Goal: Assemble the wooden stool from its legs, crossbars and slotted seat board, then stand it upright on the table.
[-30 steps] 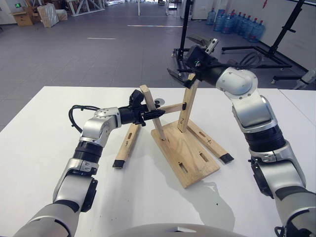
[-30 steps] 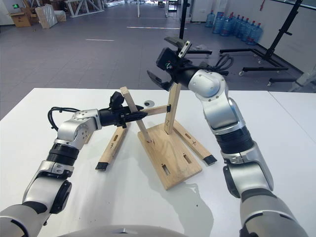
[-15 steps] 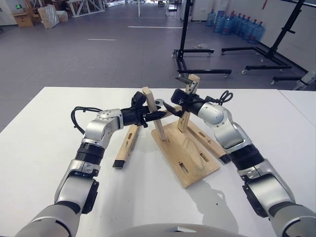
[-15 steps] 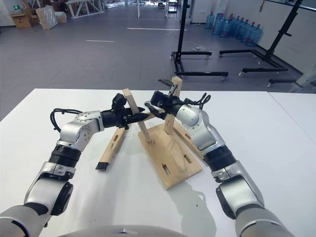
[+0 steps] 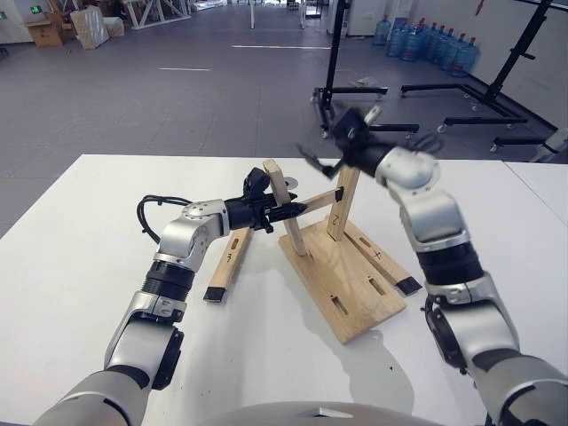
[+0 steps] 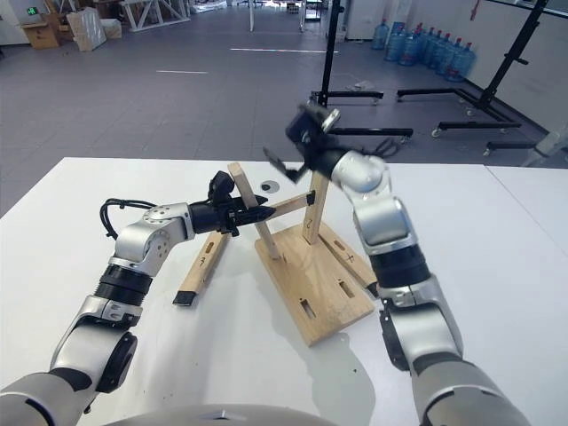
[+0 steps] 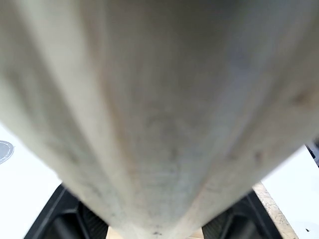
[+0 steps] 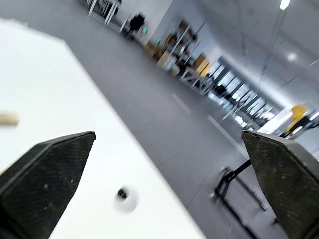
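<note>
wooden leg, clamped between left jaws

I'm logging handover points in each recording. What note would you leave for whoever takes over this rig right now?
Left gripper: shut on the leaning leg, steadying it in the seat board.
Right gripper: open, empty, in the air near the top of the upright leg.
Done: both legs stand in the board, which lies flat on the table; a crossbar links them.
Left to do: left loose leg and right loose leg lie on the table either side of the board; fit them, then stand the stool upright.
</note>
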{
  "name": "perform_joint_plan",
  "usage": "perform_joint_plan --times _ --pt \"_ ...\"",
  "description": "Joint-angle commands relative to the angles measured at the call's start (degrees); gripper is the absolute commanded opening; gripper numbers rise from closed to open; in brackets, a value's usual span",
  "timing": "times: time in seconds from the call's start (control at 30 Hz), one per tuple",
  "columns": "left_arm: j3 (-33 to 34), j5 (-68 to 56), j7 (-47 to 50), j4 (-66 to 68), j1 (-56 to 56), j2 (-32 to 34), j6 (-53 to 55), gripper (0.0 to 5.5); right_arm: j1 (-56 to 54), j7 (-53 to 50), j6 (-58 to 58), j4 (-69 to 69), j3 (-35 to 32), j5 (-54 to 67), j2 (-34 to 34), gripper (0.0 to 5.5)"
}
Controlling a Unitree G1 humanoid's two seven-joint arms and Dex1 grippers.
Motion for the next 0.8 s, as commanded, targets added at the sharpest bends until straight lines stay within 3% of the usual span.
perform_joint_plan --times 0.03,0.2,0.37,0.5,0.67,0.8 --pt "-1.92 1.07 -0.38 1.00 1.86 -0.01 2.71 2.02 -5.46 -0.64 -1.35 -0.82 0.20 -3.53 -2.40 5.40" --pt "-2.14 1.14 -0.30 0.10 1.56 0.74 3.42 2.02 -2.90 1.23 -8.23 -0.96 5.86 -11.23 -6.66 5.40" --pt "-2.07 1.36 -0.43 0.07 1.29 1.60 3.55 2.02 0.56 2.32 -11.64 0.16 6.97 -13.46 -8.45 5.40" --pt "-2.22 1.49 -0.36 0.08 1.43 1.59 3.31 2.02 8.94 2.60 -13.99 3.25 8.90 -13.39 -7.58 5.40" --pt "-4.76 2.72 -0.58 -0.59 2.83 1.27 2.82 2.02 21.25 2.50 -19.99 12.32 17.96 -19.27 -7.28 5.40" --pt "-6.31 3.58 0.00 -0.70 3.87 1.08 2.24 2.02 19.62 3.56 -19.35 9.16 15.40 -16.47 -6.67 5.40"
